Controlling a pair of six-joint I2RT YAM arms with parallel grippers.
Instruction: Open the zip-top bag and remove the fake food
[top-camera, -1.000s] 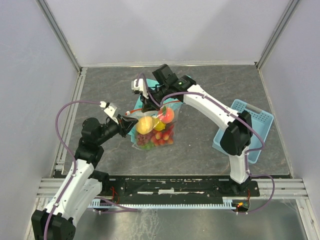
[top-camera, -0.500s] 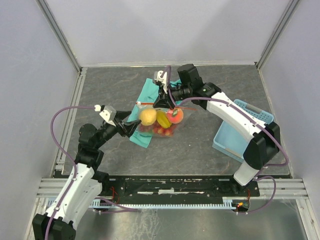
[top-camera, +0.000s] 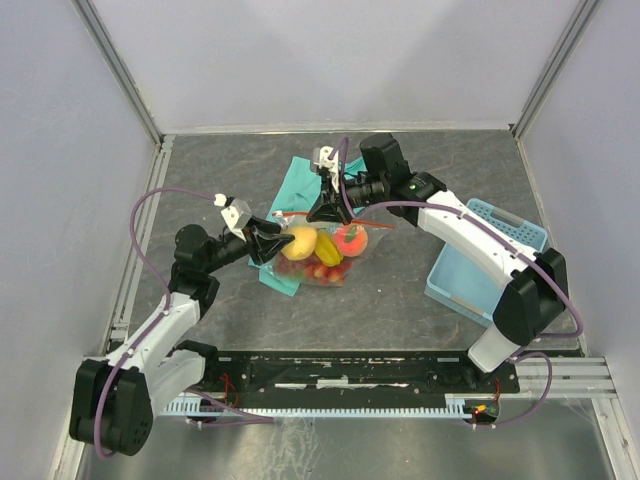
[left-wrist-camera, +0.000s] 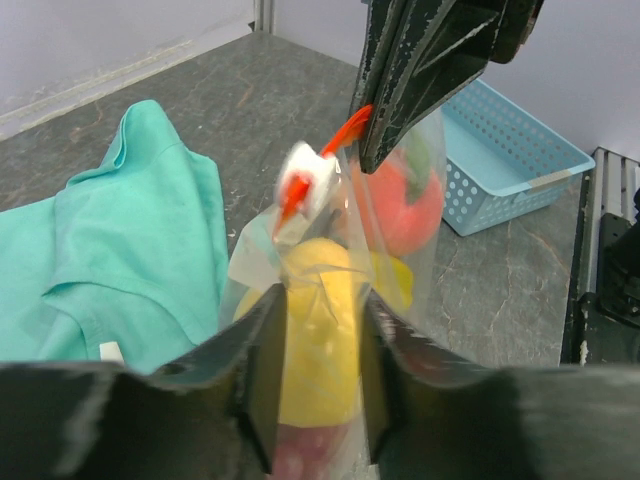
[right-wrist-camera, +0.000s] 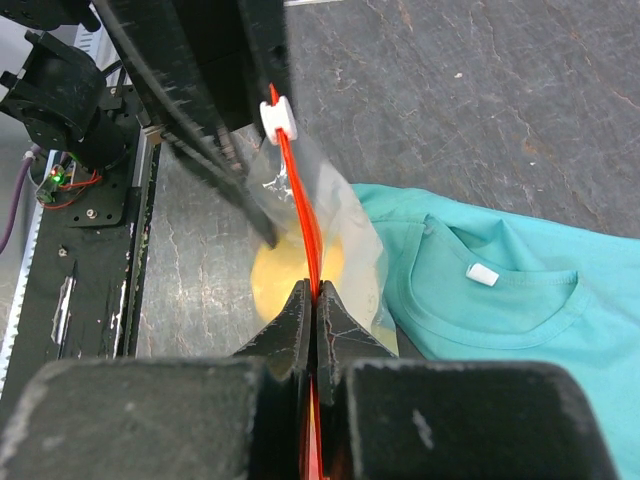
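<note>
Zip-top bag (top-camera: 322, 262) seems light, crinkly, slippery; right pincer (right-wrist-camera: 316, 292) clenches its zip strip (right-wrist-camera: 300, 200), while beneath it left pincer (left-wrist-camera: 318, 298) grasps film around the lemon (left-wrist-camera: 320, 370).

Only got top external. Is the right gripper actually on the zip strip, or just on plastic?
Observer: On the strip. Right wrist shows the right gripper shut on the orange-red zip strip of the zip-top bag.
Operator: Slider?
Observer: The white slider sits on the strip just past the fingertips, outside the grip.
Operator: Left side?
Observer: Left wrist: the left gripper straddles the bag, yellow lemon between its fingers; can't tell if they pinch.
</note>
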